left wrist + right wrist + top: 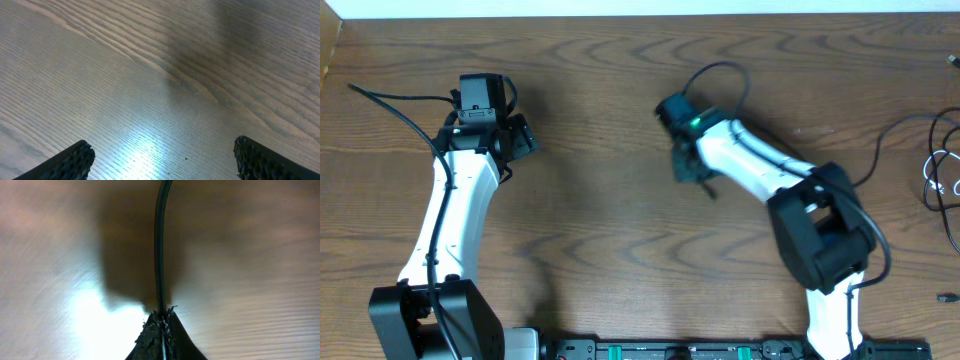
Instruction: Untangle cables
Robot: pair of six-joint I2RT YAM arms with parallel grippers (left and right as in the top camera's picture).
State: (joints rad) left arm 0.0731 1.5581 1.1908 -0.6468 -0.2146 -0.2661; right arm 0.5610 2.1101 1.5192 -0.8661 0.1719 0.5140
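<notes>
Got right pincer (pixel 161 322) pinched fully shut on a thin black cable (pixel 160 245), caught right at the tips. Seeing that cable run straight away from the tips, long axis in line with the fingers, up and out of the wrist view. Can't trace its far end from overhead, hidden under the wrist there. Got the remaining cables (pixel 940 175) lying in a loose white-and-black loop at the far right edge of the table (pixel 600 250), well apart from the pinch point and beyond the elbow of the right arm (pixel 820 230). Also spotting a thin black strand (pixel 910 121) curving from behind that elbow out toward the loop; probably the same cord, not certain. Got left pincer (pixel 165 157) spread wide, holding nothing, bare wood below, parked at upper left, well apart from every cord. So right side nearer by a lot; no use for the left without a reach across. Reckon next move is to pull the gripped cord away from the loop, leftward toward table centre, keeping the pull along the cord's length to avoid slipping it out of the tips. Plenty of open wood in the middle between both arms for that. Little room on the right, with the loop close to the edge and partly out of frame, so avoid dragging that way. Watch for a snag under the right elbow.
</notes>
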